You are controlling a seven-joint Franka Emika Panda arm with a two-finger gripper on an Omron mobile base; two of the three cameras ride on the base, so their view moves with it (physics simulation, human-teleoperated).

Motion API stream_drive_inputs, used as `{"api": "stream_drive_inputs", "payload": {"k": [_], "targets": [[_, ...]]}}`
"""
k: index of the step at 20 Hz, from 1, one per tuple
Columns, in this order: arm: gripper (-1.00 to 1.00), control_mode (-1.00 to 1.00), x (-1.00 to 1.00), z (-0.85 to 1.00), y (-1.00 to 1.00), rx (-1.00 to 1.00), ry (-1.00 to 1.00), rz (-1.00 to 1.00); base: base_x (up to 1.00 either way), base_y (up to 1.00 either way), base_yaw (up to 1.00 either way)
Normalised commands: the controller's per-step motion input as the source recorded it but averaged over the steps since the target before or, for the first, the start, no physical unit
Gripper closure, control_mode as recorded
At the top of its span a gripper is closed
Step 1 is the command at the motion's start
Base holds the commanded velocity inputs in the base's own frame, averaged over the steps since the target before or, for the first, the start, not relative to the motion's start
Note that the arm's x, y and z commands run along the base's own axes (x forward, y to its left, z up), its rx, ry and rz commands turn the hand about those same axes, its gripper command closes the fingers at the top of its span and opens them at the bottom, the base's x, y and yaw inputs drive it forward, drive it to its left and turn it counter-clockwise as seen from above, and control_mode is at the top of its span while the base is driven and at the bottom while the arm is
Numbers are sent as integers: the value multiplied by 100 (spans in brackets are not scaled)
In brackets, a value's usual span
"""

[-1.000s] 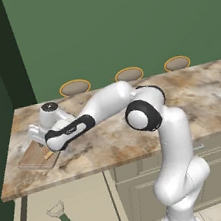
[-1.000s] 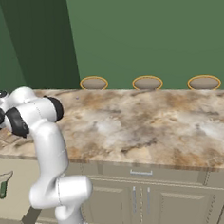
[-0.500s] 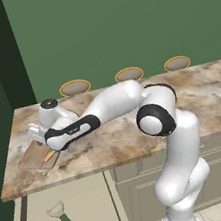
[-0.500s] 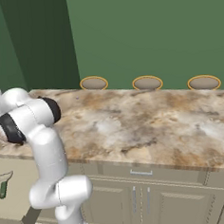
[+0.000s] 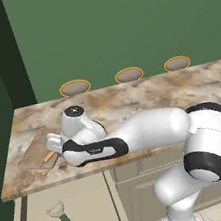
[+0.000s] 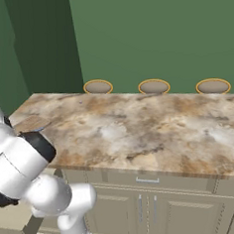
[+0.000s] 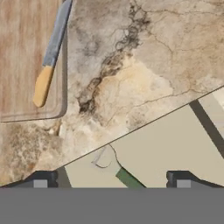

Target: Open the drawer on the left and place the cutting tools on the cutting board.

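The light-brown cutting board (image 7: 22, 57) lies on the marble counter, at the counter's left end (image 5: 35, 150). On it rests the knife (image 7: 43, 85), orange handle toward me, blue-grey blade along the board's edge; its handle shows beside the hand (image 5: 49, 156). Below the counter edge the pale beige drawer (image 5: 81, 203) stands pulled out, and the dark-green-handled tool (image 5: 63, 217) lies inside, its round metal head (image 7: 103, 158) near the counter edge. My gripper (image 7: 111, 181) hangs open over the counter's front edge, between board and drawer, with nothing between its fingers (image 7: 41, 181).
The marble counter (image 6: 140, 132) runs to the right, with a second drawer and its silver handle (image 6: 146, 180) under it. Three round stool tops (image 5: 128, 74) stand behind the counter against the green wall. My bent arm (image 5: 151, 134) lies across the counter's front.
My elbow has swung down and toward the cameras, so the arm now lies low along the counter front. The hand has moved right and toward the cameras, from over the board toward the drawer.
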Motion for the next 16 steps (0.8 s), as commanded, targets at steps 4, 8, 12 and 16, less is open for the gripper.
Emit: {"api": "stream_drive_inputs", "payload": {"k": [4, 8, 12, 16], "targets": [[-100, -100, -68, 0, -38, 1, 0, 54, 0, 0, 0], [-100, -100, -57, 0, -6, 0, 1, 60, 0, 0, 0], [-100, -100, -38, 0, 9, -11, 0, 44, 0, 0, 0], [-100, -100, -4, 0, 11, -6, -4, 2, 0, 0, 0]]}}
